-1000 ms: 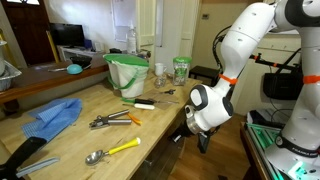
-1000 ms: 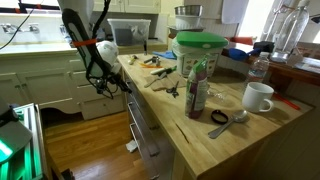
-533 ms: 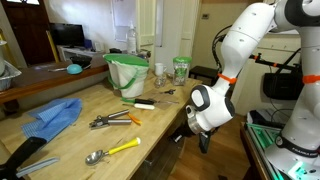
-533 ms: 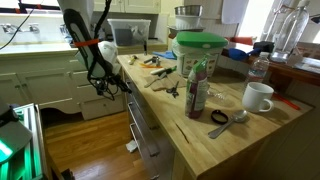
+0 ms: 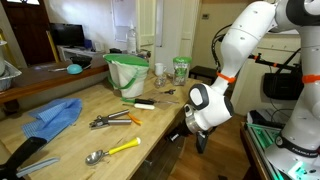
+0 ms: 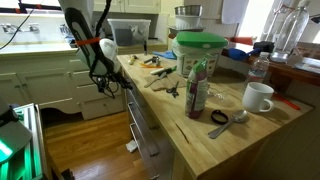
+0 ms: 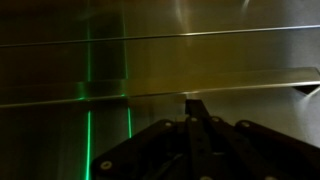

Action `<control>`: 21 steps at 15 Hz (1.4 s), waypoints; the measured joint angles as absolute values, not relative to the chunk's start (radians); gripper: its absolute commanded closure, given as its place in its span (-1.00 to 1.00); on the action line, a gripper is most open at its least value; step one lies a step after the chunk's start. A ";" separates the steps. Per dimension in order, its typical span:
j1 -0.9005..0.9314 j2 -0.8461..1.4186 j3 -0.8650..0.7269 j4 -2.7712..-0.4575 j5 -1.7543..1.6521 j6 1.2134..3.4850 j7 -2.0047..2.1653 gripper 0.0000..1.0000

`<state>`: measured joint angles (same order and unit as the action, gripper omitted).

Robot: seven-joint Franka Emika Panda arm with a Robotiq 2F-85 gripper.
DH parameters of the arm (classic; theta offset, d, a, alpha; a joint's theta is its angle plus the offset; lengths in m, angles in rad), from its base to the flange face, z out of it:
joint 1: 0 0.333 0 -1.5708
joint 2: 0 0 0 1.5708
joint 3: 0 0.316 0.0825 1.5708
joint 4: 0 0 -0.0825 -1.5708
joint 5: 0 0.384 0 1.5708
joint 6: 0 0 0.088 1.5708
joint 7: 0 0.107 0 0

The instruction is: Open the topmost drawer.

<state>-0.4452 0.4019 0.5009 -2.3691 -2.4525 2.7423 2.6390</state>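
The topmost drawer (image 6: 133,106) runs under the edge of the wooden counter (image 6: 235,130). Its dark front also shows in an exterior view (image 5: 172,141) and fills the wrist view (image 7: 200,65) as dim horizontal bands. I cannot see its inside or any cutlery tray. My gripper (image 5: 194,138) (image 6: 111,88) is at the counter's edge, level with the drawer front. In the wrist view its fingers (image 7: 197,108) lie together, shut, with the tips against the front. They hold no handle.
On the counter stand a green-lidded tub (image 5: 127,72) (image 6: 198,50), a blue cloth (image 5: 55,115), pliers (image 5: 112,120), a yellow-handled spoon (image 5: 112,151), a bottle (image 6: 197,90) and a white mug (image 6: 258,96). Lower drawers (image 6: 145,140) sit beneath. There is wood floor (image 6: 90,150) beside the counter.
My gripper has shifted very slightly toward the counter's edge. Nothing on the counter has moved.
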 measured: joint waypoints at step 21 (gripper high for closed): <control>-0.351 0.407 0.361 -2.328 -2.292 3.003 2.627 1.00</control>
